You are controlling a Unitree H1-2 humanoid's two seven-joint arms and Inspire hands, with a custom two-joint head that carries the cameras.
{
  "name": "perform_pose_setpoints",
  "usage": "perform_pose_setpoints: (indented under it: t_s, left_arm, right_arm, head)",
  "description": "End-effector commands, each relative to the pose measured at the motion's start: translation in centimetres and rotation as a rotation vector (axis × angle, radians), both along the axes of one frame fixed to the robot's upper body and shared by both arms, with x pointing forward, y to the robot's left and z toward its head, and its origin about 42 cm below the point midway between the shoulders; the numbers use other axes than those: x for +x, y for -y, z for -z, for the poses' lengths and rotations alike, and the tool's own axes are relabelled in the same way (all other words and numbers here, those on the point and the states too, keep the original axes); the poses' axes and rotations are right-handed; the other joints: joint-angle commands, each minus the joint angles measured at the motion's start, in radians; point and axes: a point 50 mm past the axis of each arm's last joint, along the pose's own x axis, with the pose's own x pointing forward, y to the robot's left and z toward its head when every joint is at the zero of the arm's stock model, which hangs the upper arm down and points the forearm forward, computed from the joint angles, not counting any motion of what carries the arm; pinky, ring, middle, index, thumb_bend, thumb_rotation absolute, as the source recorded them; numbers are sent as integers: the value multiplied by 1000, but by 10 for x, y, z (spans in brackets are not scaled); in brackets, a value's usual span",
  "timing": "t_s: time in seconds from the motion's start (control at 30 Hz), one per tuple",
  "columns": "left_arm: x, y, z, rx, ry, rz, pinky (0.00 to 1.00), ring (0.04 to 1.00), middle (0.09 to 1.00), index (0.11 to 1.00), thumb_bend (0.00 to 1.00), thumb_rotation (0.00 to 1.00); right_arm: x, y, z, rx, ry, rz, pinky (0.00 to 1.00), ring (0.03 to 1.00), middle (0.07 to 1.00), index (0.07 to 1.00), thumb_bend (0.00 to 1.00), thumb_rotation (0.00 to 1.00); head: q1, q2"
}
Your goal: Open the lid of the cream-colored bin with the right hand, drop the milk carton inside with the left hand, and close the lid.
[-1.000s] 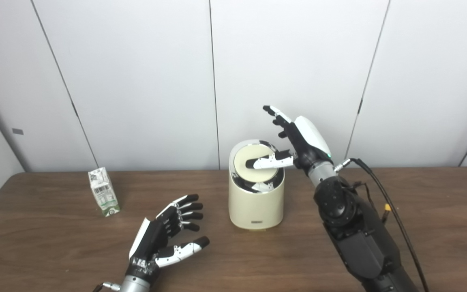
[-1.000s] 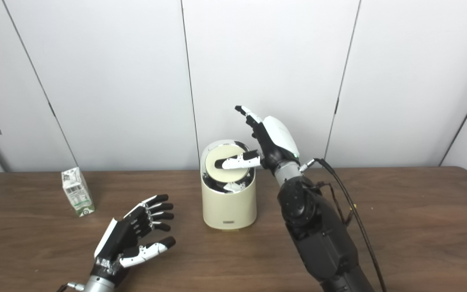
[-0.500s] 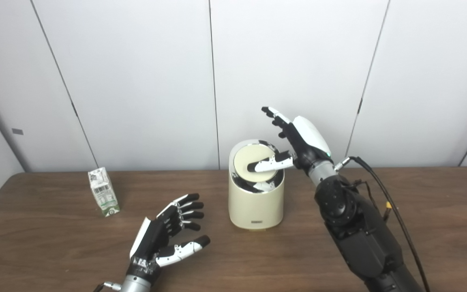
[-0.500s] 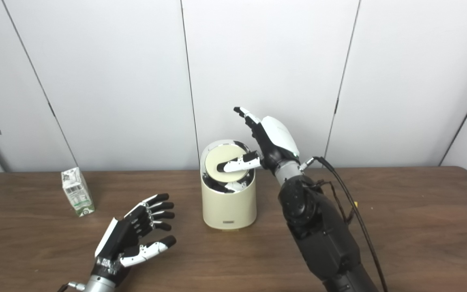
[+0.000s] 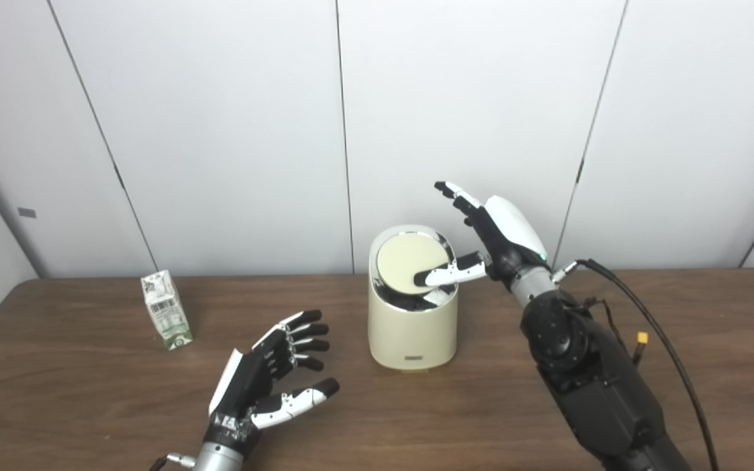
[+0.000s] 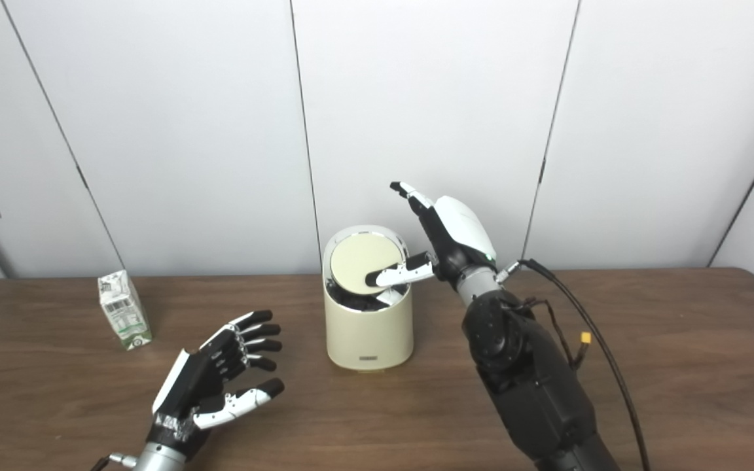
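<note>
The right hand (image 5: 495,239), fingers spread, presses its thumb on the bin (image 5: 412,327)'s tilted lid (image 5: 407,261). The left hand (image 5: 266,376) hovers open, empty, right of the milk carton (image 5: 166,318).

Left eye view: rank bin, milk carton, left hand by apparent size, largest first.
1. cream-colored bin, clearly largest.
2. left hand, open and empty; it sits nearer the camera, so its true size against the carton is unsure.
3. milk carton, smallest, farther back on the table.
</note>
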Motion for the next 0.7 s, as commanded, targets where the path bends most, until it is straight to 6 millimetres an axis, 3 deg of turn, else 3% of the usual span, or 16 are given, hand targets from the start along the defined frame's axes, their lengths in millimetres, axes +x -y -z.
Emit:
perform_pose_setpoints:
  t_s: [0.0,0.43,0.67]
  left_arm:
    - [7,2,-20,-1,84,3,620,725,779,853,715,131]
    - [8,2,-21,4,89,4,615,721,777,852,725,145]
    - [6,4,-22,-2,80,5,614,723,776,850,730,162]
  right_arm:
    - [1,0,-22,-21,65,-6,797,896,919,920,818,233]
    - [5,-6,-15,-42,39,-5,733,875,919,923,824,236]
    - [7,-20,-23,-131,18,14,718,876,925,931,807,249]
  head:
    - [0,1]
    - [2,3]
    - [7,7]
